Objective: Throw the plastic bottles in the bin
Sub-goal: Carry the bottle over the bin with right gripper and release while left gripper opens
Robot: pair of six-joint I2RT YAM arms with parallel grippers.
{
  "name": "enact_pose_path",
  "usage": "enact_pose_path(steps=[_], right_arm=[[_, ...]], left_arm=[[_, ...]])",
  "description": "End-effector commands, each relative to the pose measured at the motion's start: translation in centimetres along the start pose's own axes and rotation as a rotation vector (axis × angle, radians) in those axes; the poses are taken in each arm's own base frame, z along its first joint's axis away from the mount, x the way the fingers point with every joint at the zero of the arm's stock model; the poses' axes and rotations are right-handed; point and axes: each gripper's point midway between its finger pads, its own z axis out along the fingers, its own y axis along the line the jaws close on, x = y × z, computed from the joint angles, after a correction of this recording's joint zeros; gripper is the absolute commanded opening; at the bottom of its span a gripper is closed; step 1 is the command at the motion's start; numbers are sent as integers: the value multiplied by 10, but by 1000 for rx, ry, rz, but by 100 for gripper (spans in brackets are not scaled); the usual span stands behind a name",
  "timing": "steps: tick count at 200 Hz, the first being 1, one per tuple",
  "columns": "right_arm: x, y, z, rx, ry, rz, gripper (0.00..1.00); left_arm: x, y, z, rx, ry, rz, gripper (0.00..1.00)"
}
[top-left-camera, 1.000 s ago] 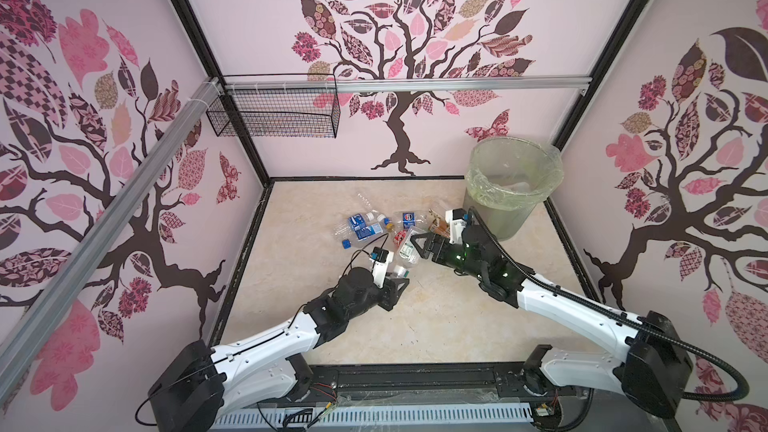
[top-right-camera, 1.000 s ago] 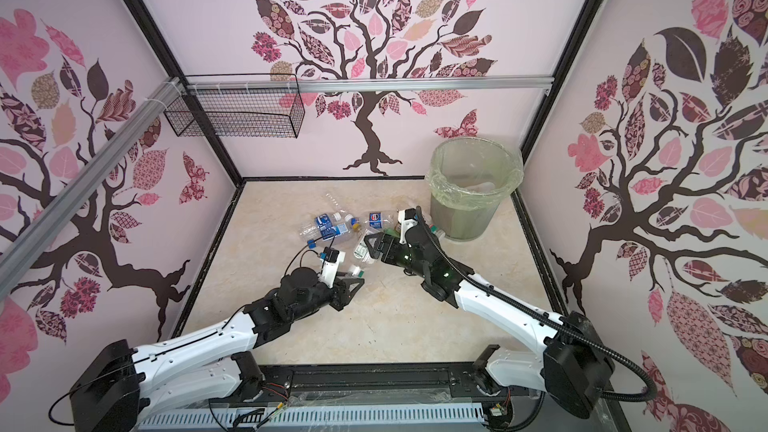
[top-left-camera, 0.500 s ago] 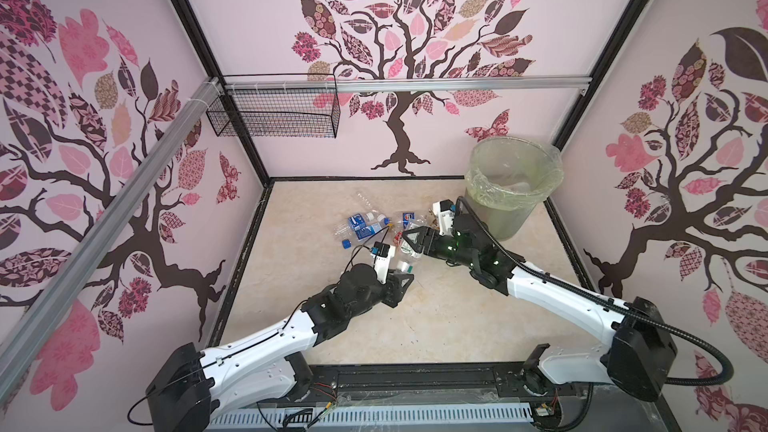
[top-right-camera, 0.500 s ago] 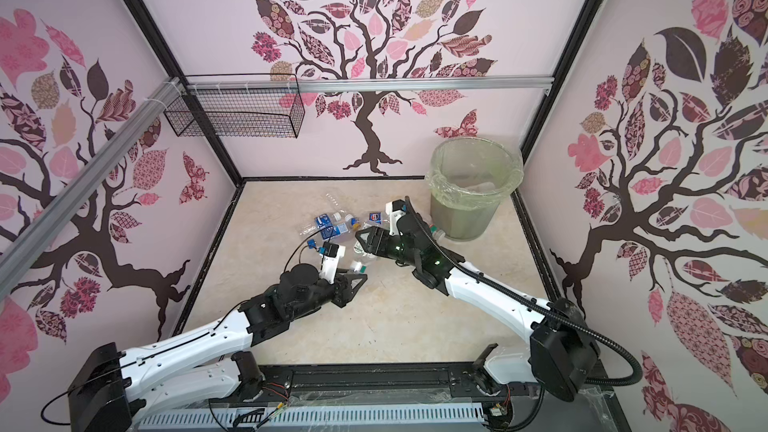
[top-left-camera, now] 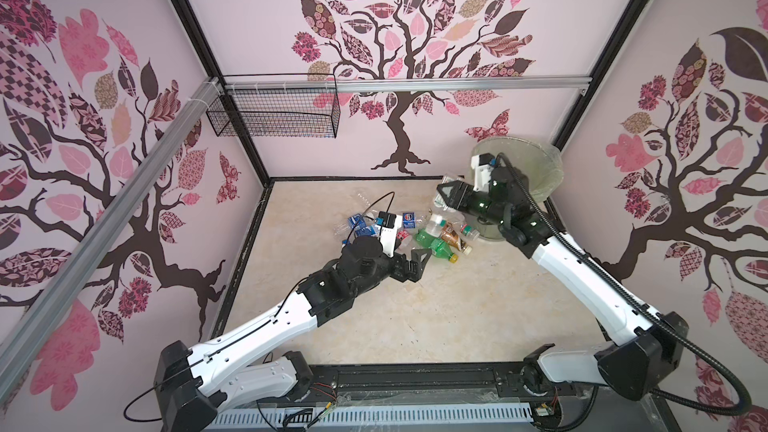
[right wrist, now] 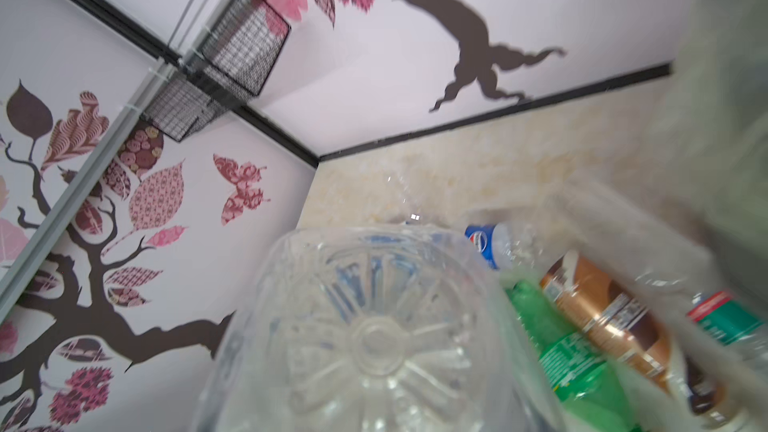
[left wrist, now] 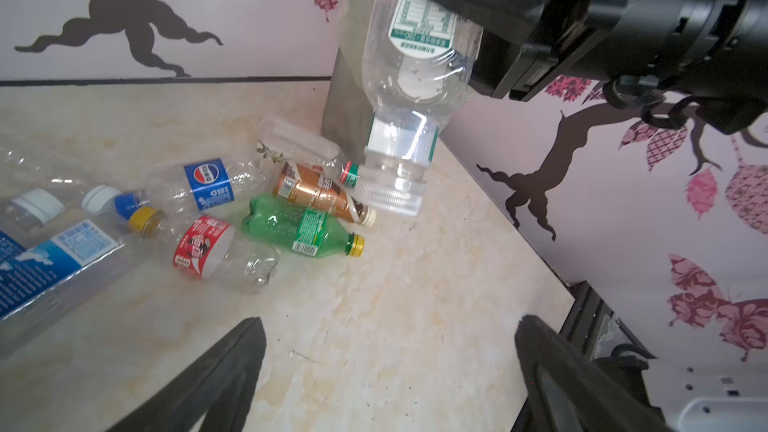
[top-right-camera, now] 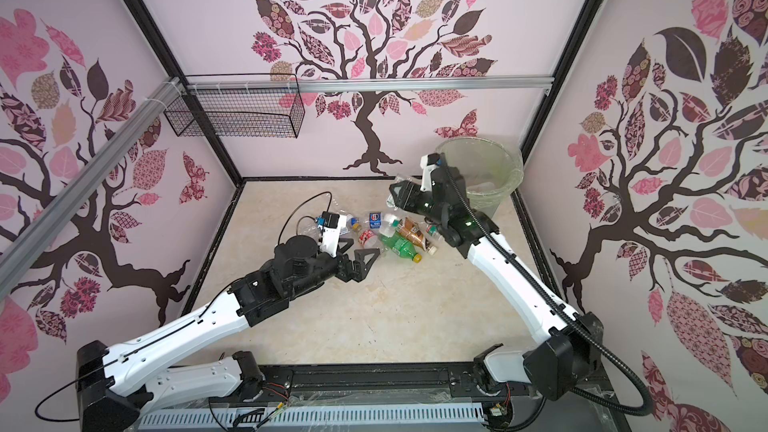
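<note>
My right gripper (top-left-camera: pixel 444 199) is shut on a clear bottle (left wrist: pixel 411 76) with a white and green label. The bottle hangs cap down above the floor, beside the bin (top-left-camera: pixel 536 160), and its base (right wrist: pixel 374 342) fills the right wrist view and hides the fingers. My left gripper (left wrist: pixel 388 322) stands open and empty over bare floor, just short of the pile. Several plastic bottles lie there: a green one (left wrist: pixel 299 230), a brown one (left wrist: pixel 316 193), a red-labelled one (left wrist: pixel 203 247) and a blue-labelled one (left wrist: pixel 208 180). The grey bin (top-right-camera: pixel 498 160), lined with a clear bag, stands in the far right corner.
A black wire basket (top-left-camera: pixel 274 114) hangs on the back wall at the left, under an aluminium rail (top-left-camera: pixel 415 84). Walls close the floor on three sides. More clear bottles (left wrist: pixel 54 255) lie behind my left wrist. Bare floor (top-left-camera: pixel 457 305) stretches toward the front.
My left gripper has opened and let go of the clear bottle. My right gripper has shut on that bottle and lifted it up and back toward the bin.
</note>
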Motion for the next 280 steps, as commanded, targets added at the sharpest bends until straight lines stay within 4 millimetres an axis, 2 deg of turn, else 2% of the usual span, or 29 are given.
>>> enact_pose_path(steps=[1, 14, 28, 49, 66, 80, 101, 119, 134, 147, 153, 187, 209, 224, 253, 280], right_arm=[[-77, -4, -51, 125, -173, -151, 54], [-120, -8, -80, 228, -297, -216, 54], [-161, -5, -118, 344, -448, -297, 54], [-204, 2, -164, 488, -620, -372, 54], [-224, 1, -182, 584, -708, -412, 55], [-230, -9, -173, 654, -716, -442, 56], [-221, -48, -131, 763, -626, -462, 57], [-195, -96, -80, 804, -481, -421, 60], [-169, -132, -42, 824, -348, -386, 79], [-156, -146, -29, 843, -284, -358, 95], [-154, -145, -29, 833, -278, -350, 99], [-171, -115, -55, 748, -371, -321, 99], [-172, -104, -66, 721, -366, -322, 99], [-165, -98, -70, 684, -356, -314, 99], [-138, -79, -68, 590, -322, -302, 99], [-85, -43, -42, 476, -230, -344, 100]], left_arm=[[-37, -16, -3, 13, -43, 48, 98], [-53, -26, -1, 36, -59, 57, 98], [-67, -38, 0, 74, -76, 67, 98], [-84, -53, 4, 117, -95, 78, 98], [-94, -62, 8, 143, -105, 84, 98], [-99, -68, 13, 161, -107, 94, 98], [-101, -70, 19, 165, -102, 103, 98], [-98, -69, 24, 161, -91, 102, 98], [-92, -66, 26, 153, -70, 101, 98], [-87, -60, 27, 136, -54, 100, 98], [-84, -57, 27, 126, -47, 98, 98], [-73, -21, 29, 47, -11, 16, 98], [-69, 13, 30, -57, -7, -50, 98], [-63, 40, 32, -156, 12, -77, 98], [-46, 99, 33, -365, 98, -163, 98], [-25, 162, 30, -521, 184, -289, 98]])
